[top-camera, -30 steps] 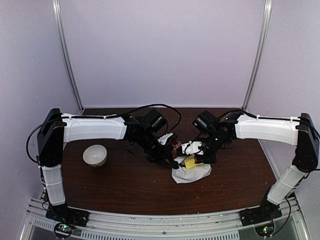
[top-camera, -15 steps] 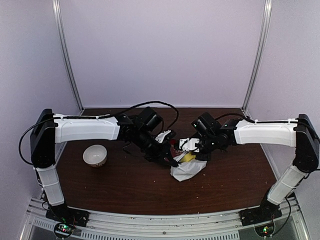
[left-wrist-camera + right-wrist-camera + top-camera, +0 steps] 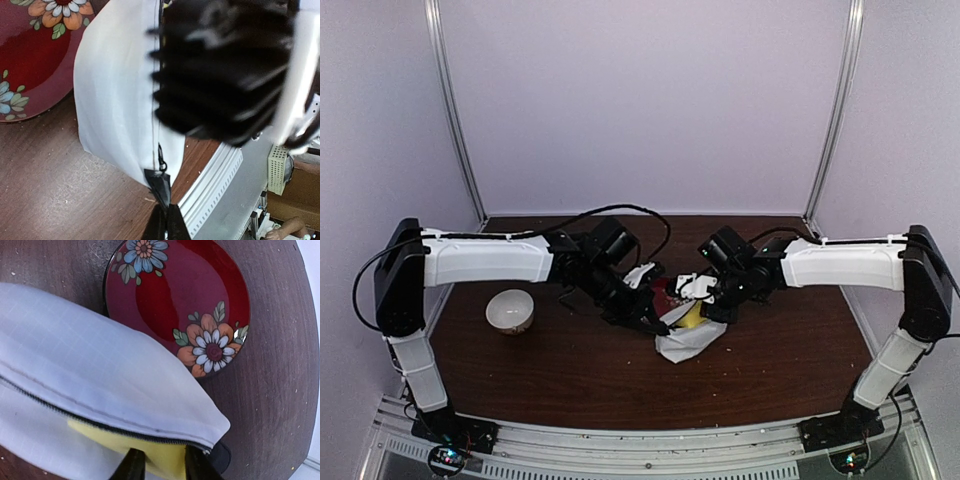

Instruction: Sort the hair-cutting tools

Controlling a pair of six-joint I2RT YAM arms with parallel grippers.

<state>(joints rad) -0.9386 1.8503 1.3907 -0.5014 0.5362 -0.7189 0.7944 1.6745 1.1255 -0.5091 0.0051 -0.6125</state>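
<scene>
No hair-cutting tools show in any view. A white zip pouch (image 3: 688, 338) with a yellow object inside lies mid-table between both arms. My left gripper (image 3: 165, 221) is shut on the black tab (image 3: 159, 182) at the end of the pouch's zip, and the white cloth (image 3: 120, 100) stretches away from it. In the top view the left gripper (image 3: 658, 322) is at the pouch's left side. My right gripper (image 3: 160, 461) has its fingers apart at the pouch's open mouth, with the yellow object (image 3: 125, 440) between them. In the top view the right gripper (image 3: 705, 305) is at the pouch's upper right.
A red flowered plate (image 3: 190, 290) lies flat just beyond the pouch and is partly covered by it (image 3: 30, 65). A white bowl (image 3: 509, 311) stands at the left of the table. The right wrist's black body (image 3: 225, 65) looms close in the left wrist view.
Both grippers and the pouch have shifted a little left and away from the table's near edge. The pouch is pulled up taller between them.
</scene>
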